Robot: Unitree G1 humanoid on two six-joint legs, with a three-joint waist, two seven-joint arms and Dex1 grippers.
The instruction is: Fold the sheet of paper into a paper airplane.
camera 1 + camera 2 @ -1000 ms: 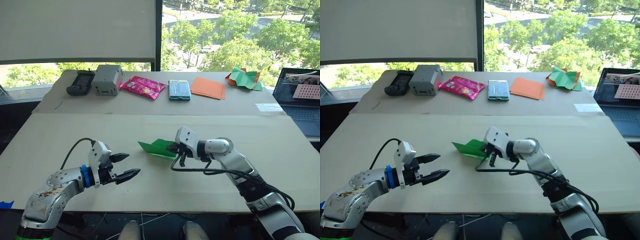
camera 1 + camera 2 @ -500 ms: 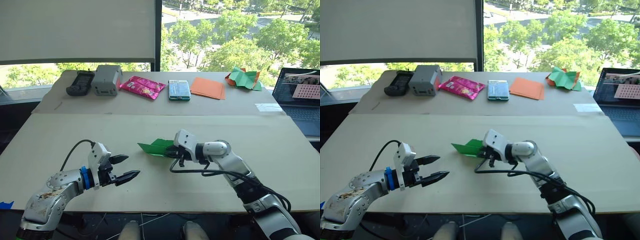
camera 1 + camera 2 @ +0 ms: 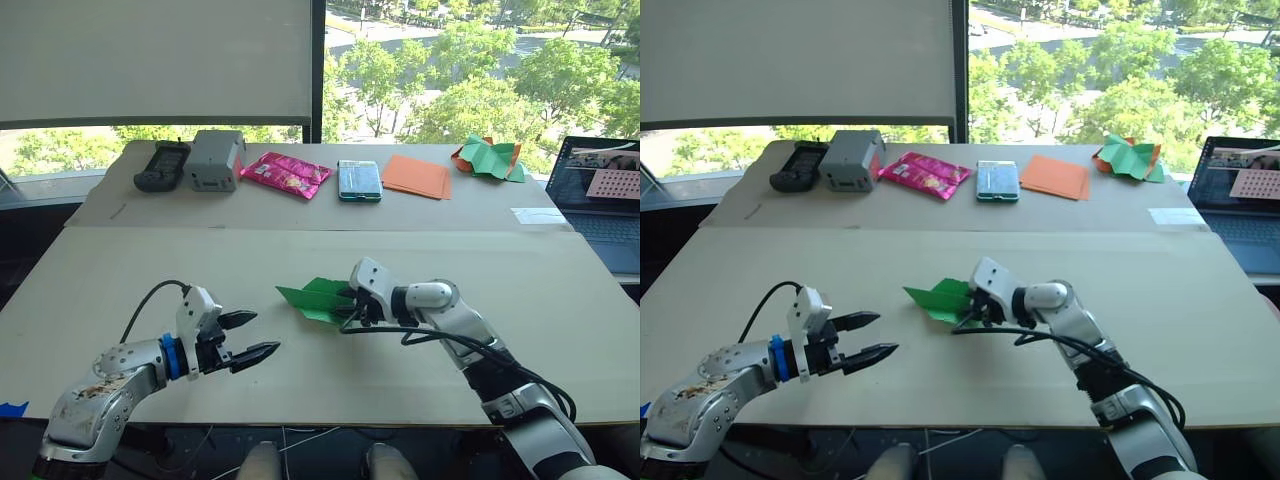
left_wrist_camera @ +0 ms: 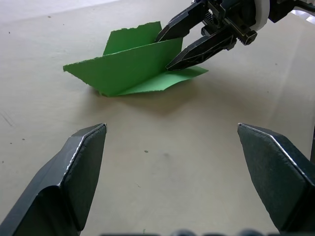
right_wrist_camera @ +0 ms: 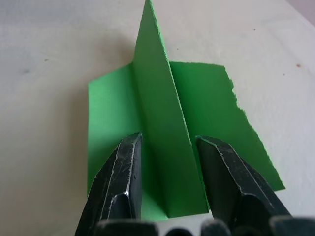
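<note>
1. Right gripper [image 3: 347, 305], two black fingers, is seen at the right end of the bright green folded sheet of paper [image 3: 318, 298], near the middle of the beige cardboard tabletop [image 3: 140, 270].
2. Its fingers are parted slightly with the paper's raised centre flap standing between them; whether the flap is actually pinched cannot be told.
3. The sheet of paper is seen resting on the tabletop, one flap upright, flat flaps on either side, one edge torn and ragged, pointed end toward the robot's left.
4. Left gripper [image 3: 256, 336] is held above the tabletop, well apart from the paper, fingers spread wide and grasping nothing.
5. Along the far edge are laid a black handheld device [image 3: 160, 165], a grey box [image 3: 214, 159], a pink snack packet [image 3: 285, 173], a teal pack [image 3: 359, 180], flat orange sheets [image 3: 416, 176] and a crumpled green-and-orange paper heap [image 3: 489, 157].
6. An open laptop [image 3: 601, 198] is seen at the far right.
</note>
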